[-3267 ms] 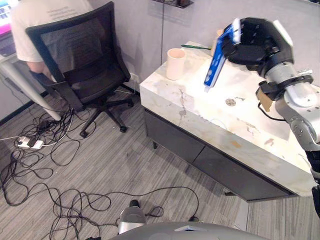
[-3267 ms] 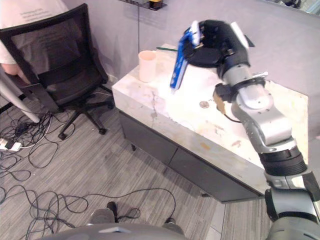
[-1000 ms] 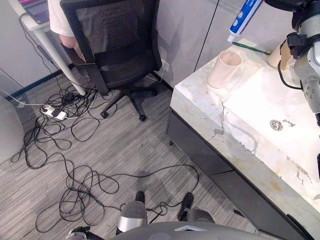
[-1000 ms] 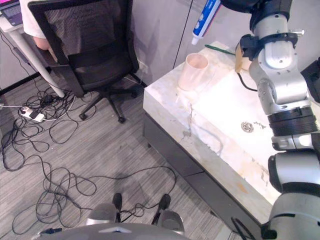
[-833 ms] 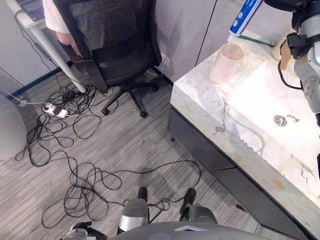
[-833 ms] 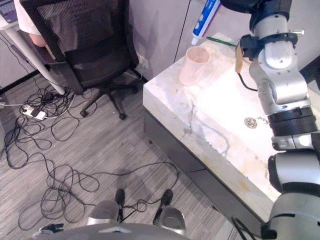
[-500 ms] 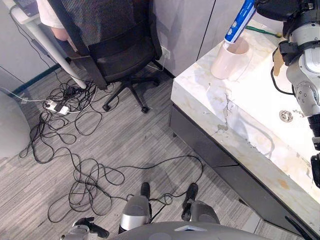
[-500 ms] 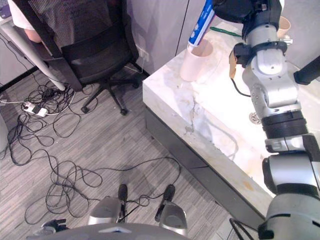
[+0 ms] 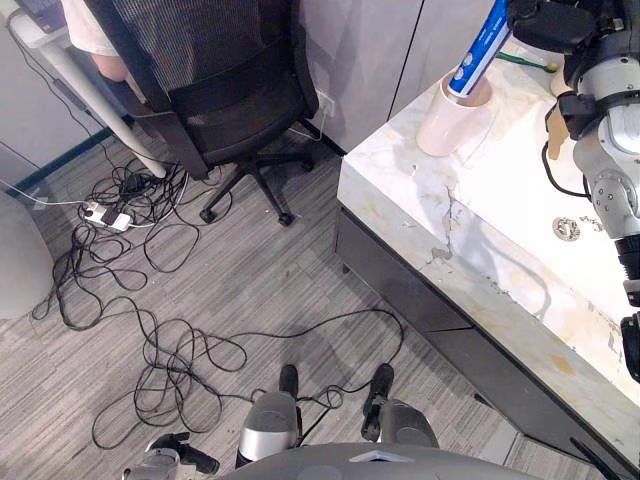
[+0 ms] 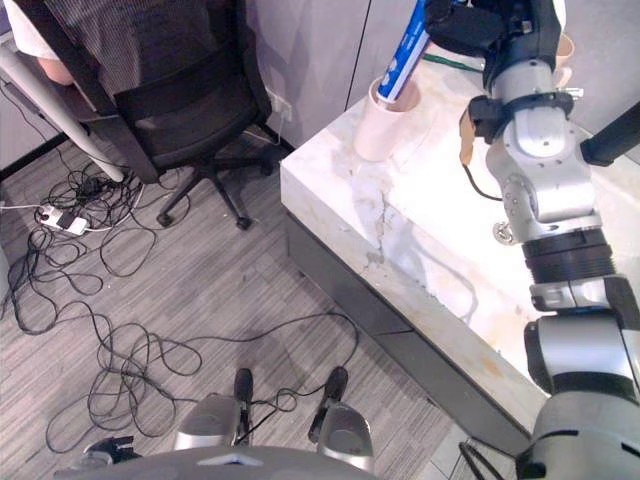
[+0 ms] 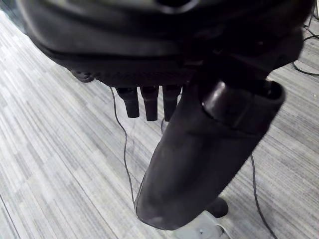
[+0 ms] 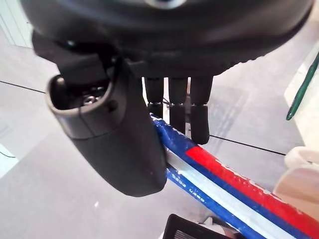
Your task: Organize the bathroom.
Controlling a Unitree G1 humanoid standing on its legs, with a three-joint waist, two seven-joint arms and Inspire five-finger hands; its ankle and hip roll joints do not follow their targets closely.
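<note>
Toothpaste [image 9: 480, 50] tip hidden inside cup [image 9: 447, 118].

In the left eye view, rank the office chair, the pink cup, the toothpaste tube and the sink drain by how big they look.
1. Office chair, by far the largest.
2. Pink cup and toothpaste tube: too alike to rank; the tube's lower end sits inside the cup, held by the right hand.
3. Sink drain, smallest.
</note>
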